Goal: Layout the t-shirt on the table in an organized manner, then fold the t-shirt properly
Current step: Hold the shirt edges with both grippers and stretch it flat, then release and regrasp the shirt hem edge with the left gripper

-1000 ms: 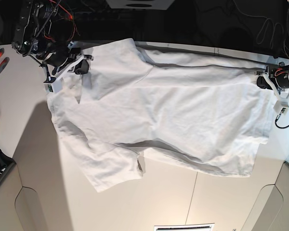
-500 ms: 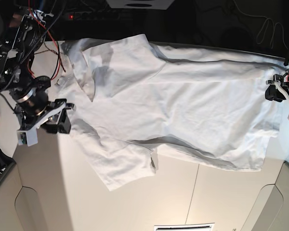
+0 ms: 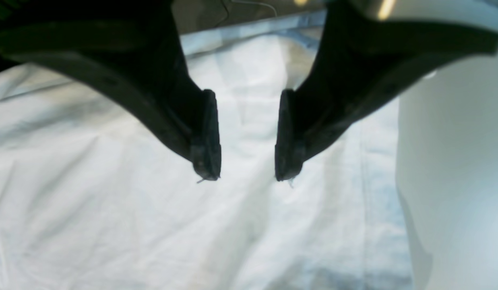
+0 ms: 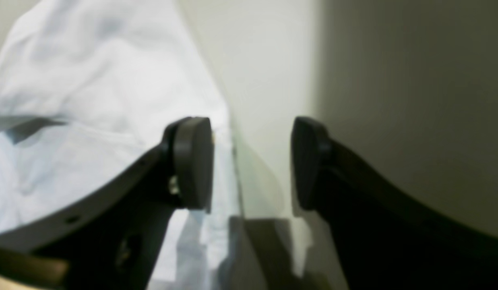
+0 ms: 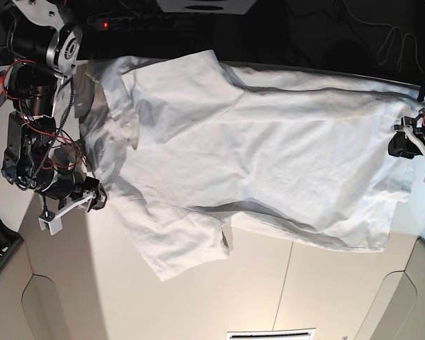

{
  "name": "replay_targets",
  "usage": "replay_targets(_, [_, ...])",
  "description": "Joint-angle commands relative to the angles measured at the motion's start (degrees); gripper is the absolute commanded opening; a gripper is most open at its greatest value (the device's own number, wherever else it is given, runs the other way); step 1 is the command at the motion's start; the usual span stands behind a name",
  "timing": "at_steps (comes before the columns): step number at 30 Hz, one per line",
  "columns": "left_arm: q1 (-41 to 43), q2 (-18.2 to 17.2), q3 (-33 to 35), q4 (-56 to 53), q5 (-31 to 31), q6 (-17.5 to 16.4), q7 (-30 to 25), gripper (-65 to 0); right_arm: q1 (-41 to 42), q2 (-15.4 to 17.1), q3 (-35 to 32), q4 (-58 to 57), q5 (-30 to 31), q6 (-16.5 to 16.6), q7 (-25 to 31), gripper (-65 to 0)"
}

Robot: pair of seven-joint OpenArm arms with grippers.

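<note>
Left wrist view: the left gripper (image 3: 247, 137) has its jaws apart, two dark fingers (image 3: 204, 137) with a clear gap between them and nothing in it. Under and beyond the gap lies the t-shirt (image 3: 112, 193), white and softly creased, filling almost everything below the jaws. Off to the right of the right-hand finger a strip of bare table (image 3: 454, 181) shows beside the cloth's edge.

Right wrist view: the right gripper (image 4: 252, 161) also stands with its jaws apart — round dark pads (image 4: 192, 161) facing each other across an empty gap. The t-shirt (image 4: 91, 100) lies behind and to the left of the left-hand pad, its edge running just inside the gap; the rest of the gap and everything past the right-hand pad is plain table (image 4: 273, 60) (partly in shadow).

Base view: the t-shirt (image 5: 269, 163) is spread across the table (image 5: 269, 290), one sleeve pointing toward the near edge. The right gripper (image 5: 81, 202) sits just beside the shirt's edge on this view's left, the left gripper (image 5: 404, 145) at the shirt's opposite edge — neither holds cloth.
</note>
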Motion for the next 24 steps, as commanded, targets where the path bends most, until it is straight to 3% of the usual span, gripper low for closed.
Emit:
replay_targets(1, [-0.48, -0.83, -0.50, 0.90, -0.55, -0.59, -1.05, -38.7, 1.49, 0.61, 0.11, 0.52, 1.14, 0.46, 1.09, -32.9])
replay_targets(6, [-1.11, 0.57, -0.50, 0.90, -0.46, -0.57, -2.36, -38.8, 1.36, 0.02, 0.09, 0.15, 4.09, 1.62, -3.15, -32.9])
replay_targets(11, [-3.30, 1.62, -0.50, 0.90, 0.46, -0.59, -2.95, -38.8, 1.33, -1.18, 0.00, -1.22, 6.14, 3.52, -3.98, -33.5])
replay_targets(13, [-4.63, 1.60, -0.50, 0.90, 2.27, -0.57, -4.94, -38.8, 1.36, -1.18, -0.07, -1.77, 6.14, 3.56, -4.15, -41.9])
replay_targets(15, [-6.86, 1.60, -0.50, 0.74, 5.57, 1.14, -8.04, -38.8, 1.03, -1.16, -0.07, -1.75, 6.16, 3.52, -4.13, -61.8])
replay_targets(16, [-8.44, 1.60, -0.50, 0.55, 7.76, 2.97, -9.46, -38.8, 0.87, -1.16, -0.07, -1.75, 6.14, 3.52, -4.15, -65.0])
replay_targets(19, [-15.02, 1.57, -0.48, -1.90, 11.76, 6.80, -12.50, -38.8, 0.17, -1.16, -0.07, -1.75, 6.05, 3.50, -3.93, -65.0])
replay_targets(24, [-32.92, 0.98, 0.13, -20.37, 12.35, 6.93, -13.92, -38.8, -0.55, -1.11, -0.07, -1.73, 5.84, 3.52, -3.96, -65.0])
